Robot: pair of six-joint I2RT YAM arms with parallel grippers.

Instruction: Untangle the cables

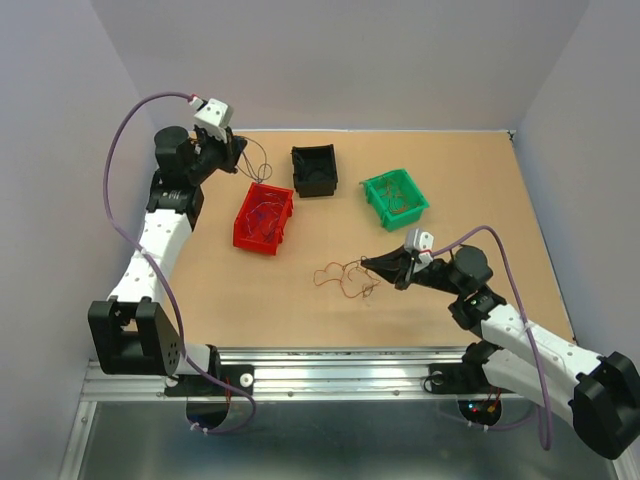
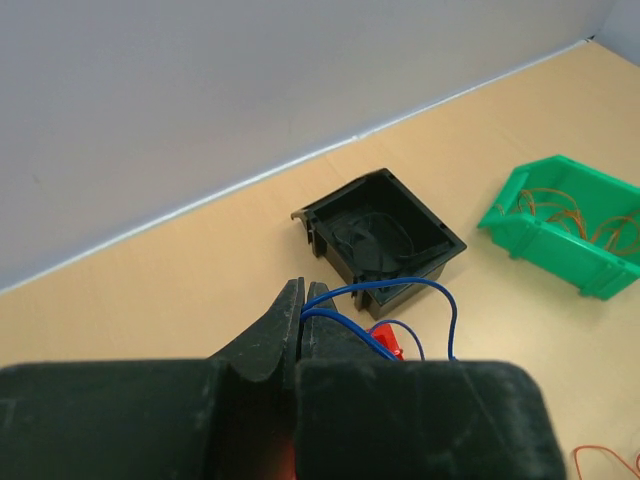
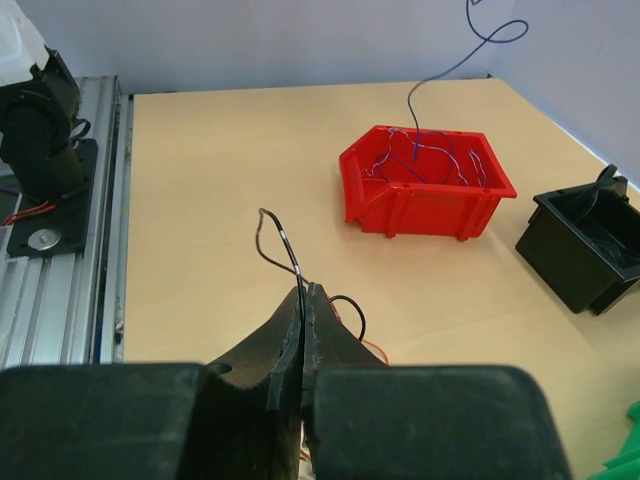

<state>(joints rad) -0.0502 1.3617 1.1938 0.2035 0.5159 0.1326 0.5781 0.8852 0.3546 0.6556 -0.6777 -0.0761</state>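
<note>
A tan worktop (image 1: pixel 250 300) between pale walls carries a red bin (image 1: pixel 255 242), a black bin (image 1: pixel 300 160) and a green bin (image 1: pixel 400 220) across its far half, apparently for wires sorted by colour. The cables (image 1: pixel 345 278) lie tangled near the middle, where a black strand (image 3: pixel 285 245) is pinched by the right gripper (image 3: pixel 304 295), probably to draw it free. At far left a blue wire (image 2: pixel 400 285) is clamped in the pressed-together left gripper (image 2: pixel 303 292) above the red bin, seemingly for dropping among the bluish wires lying there.

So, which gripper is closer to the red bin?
Left. The left gripper, pinching a blue wire, is just beyond the red bin, at its far-left corner. The right gripper, pinching a black wire, is farther away, to the bin's right.
</note>
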